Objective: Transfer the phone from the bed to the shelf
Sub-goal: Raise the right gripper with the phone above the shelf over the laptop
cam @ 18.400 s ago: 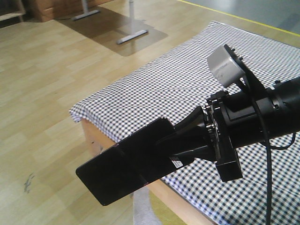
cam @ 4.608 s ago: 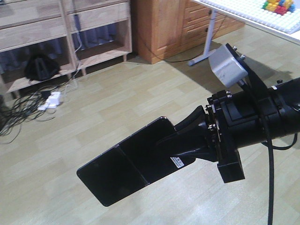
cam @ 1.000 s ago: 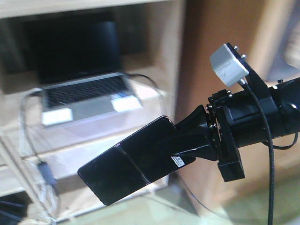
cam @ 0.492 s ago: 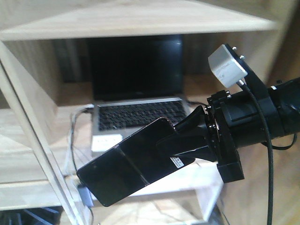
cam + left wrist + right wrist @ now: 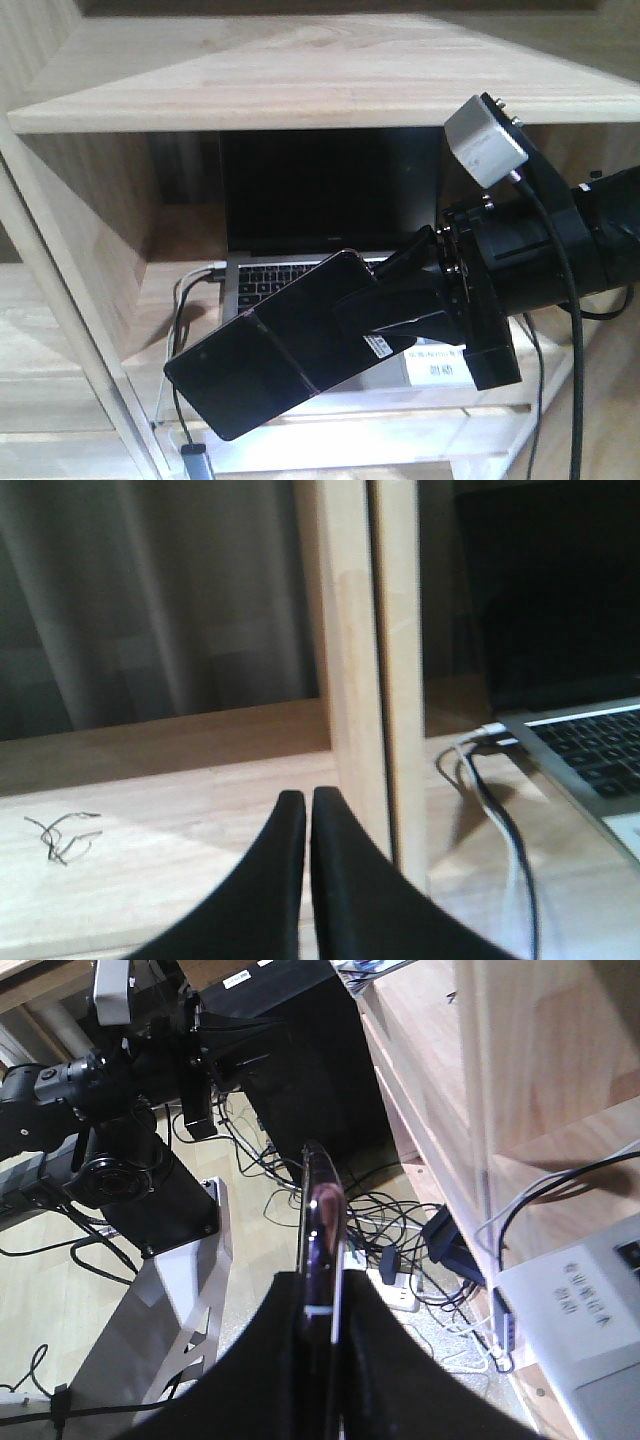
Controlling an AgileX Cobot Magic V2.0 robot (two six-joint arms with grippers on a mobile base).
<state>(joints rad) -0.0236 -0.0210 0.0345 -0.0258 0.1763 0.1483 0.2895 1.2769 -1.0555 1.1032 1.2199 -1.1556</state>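
Note:
In the front view the glossy black phone (image 5: 270,355), creased across its middle, hangs in the air with my right gripper (image 5: 375,295) shut on its right end. It sits below and in front of the pale wooden shelf board (image 5: 300,75). The right wrist view shows the phone (image 5: 322,1210) edge-on, pinched between the two black fingers of the right gripper (image 5: 320,1285). My left gripper (image 5: 300,798) is shut with nothing in it, over a lower shelf board (image 5: 200,800). The bed is out of view.
An open silver laptop (image 5: 330,200) with a white label fills the compartment under the top board, cables (image 5: 480,780) trailing from its left. An upright post (image 5: 355,680) stands just right of the left fingers. A power strip (image 5: 385,1290) and wires lie on the floor.
The shelving unit has come nearer and shifted right in the front view, its top board now broad and lower in the picture. The phone stays clamped in the right gripper the same way.

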